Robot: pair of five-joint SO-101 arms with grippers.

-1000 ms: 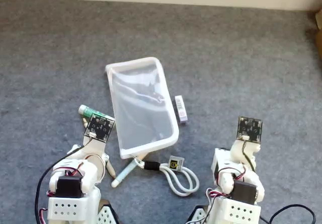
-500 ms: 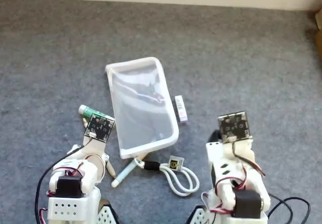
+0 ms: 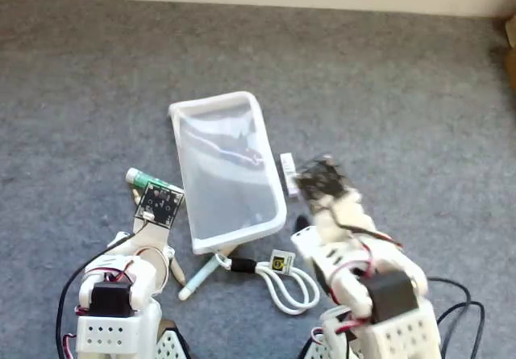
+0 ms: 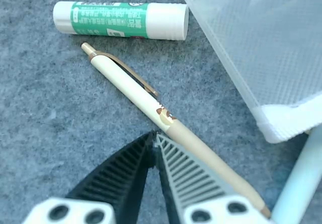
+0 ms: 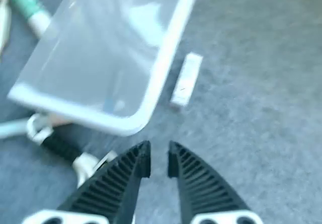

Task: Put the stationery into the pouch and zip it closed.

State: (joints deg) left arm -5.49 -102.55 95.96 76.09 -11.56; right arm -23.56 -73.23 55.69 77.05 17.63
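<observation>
1 pouch (image 3: 228,173), long axis near-to-far, slightly tilted.

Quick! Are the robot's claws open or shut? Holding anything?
Left gripper: shut, holding nothing, just above the pen.
Right gripper: open a little, holding nothing.

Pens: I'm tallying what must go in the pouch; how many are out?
2. A beige pen lies near the glue stick, by the left gripper; a pale blue pen sits at the near corner of the pouch. Others may be hidden.
</observation>
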